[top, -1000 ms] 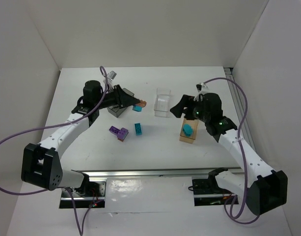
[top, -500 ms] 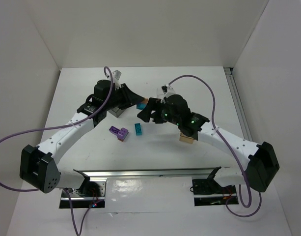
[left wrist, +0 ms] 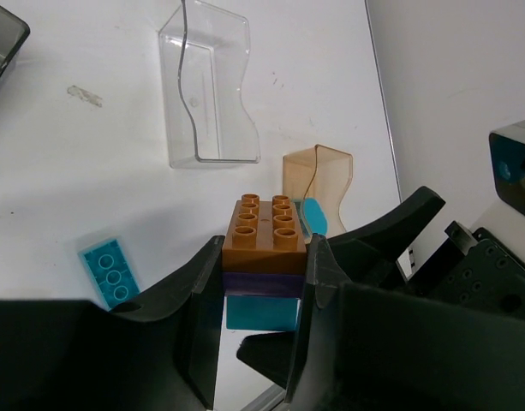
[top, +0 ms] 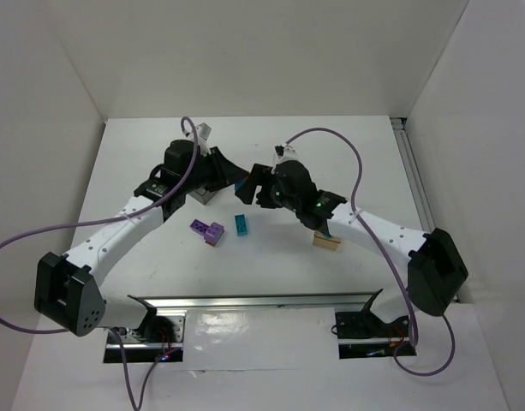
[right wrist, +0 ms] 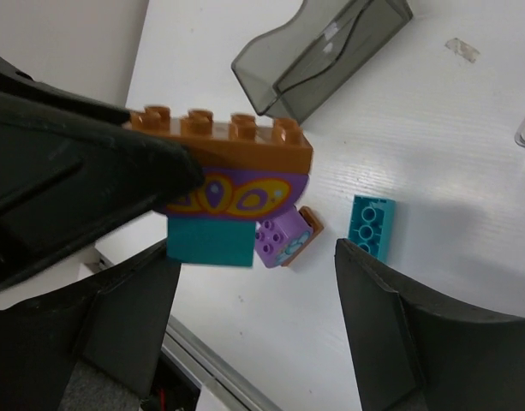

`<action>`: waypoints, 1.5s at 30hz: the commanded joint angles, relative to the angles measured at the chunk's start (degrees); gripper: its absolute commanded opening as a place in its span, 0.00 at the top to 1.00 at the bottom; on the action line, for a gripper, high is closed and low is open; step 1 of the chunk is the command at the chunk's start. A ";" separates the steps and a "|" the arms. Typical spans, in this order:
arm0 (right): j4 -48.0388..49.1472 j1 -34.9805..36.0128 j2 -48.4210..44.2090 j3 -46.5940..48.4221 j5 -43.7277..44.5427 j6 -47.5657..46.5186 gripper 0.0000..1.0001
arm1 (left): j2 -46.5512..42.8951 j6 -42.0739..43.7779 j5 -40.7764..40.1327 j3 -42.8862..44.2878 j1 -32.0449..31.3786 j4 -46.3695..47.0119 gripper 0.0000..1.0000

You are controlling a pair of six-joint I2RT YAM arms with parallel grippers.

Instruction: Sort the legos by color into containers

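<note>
Top external view, near to far: tan box is sat near right, with one boxed teal brick inside. Several pieces are left loose on the tabletop: two purple bricks touching, an orange piece under one, and loose teal brick, near them but apart. Farther back, an orange-purple-teal stack is held raised, clamped by the left end effector. Right end effector is spread wide facing the stack, nothing gripped. Dark grey box and clear box are placed beyond.

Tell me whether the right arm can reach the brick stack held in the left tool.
Probably yes. The right tool stands open just short of the stack, nothing between, and the teal bottom brick hangs bare below the left tool.
</note>
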 commanded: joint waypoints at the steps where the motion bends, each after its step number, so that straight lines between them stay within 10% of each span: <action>1: 5.52 0.44 1.26 3.89 1.30 0.96 0.21 | -0.02 1.20 0.79 1.27 -0.41 0.68 1.00; 7: 7.72 0.97 2.40 4.42 1.30 2.63 0.37 | -0.64 1.73 0.79 0.21 -0.41 1.30 1.00; 16: 4.30 2.03 0.83 2.93 4.55 0.97 0.89 | -0.64 2.33 -0.44 0.91 -0.41 0.07 1.00; 37: -30.59 -1.48 -20.88 -9.73 31.44 0.86 0.93 | 6.93 4.27 -0.62 6.81 -0.41 -3.71 1.00; 45: -25.17 -11.41 -17.03 -12.46 26.62 -5.01 0.88 | 10.43 9.54 15.11 10.84 0.21 -5.46 1.00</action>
